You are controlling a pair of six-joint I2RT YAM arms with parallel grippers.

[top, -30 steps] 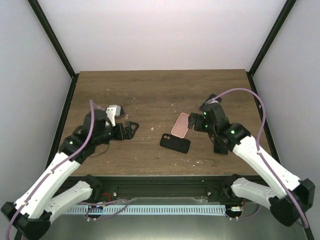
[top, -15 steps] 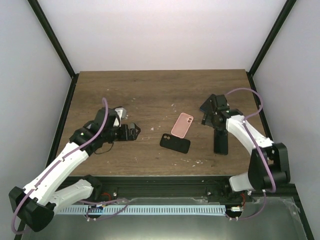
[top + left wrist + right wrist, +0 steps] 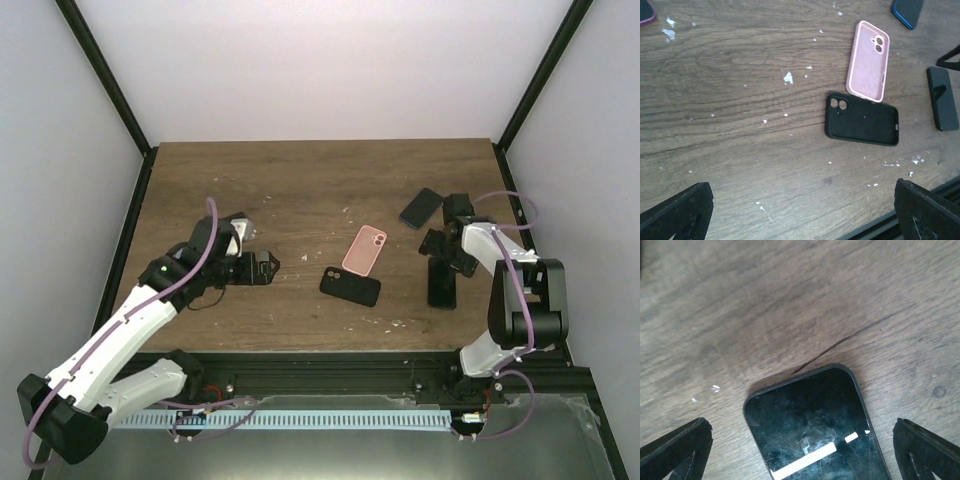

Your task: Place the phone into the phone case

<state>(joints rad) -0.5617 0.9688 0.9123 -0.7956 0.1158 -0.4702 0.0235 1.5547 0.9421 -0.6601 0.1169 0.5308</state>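
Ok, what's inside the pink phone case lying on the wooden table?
Nothing that shows: the pink rubbery phone case seems to lie open side up, its lining bare, with no phone in it. The patch of wooden table directly under it is covered.

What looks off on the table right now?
White flecks are scattered over the table, like chips or debris. In the right wrist view the phone screen looks scuffed, and a dark scratch marks the wood just beyond it.
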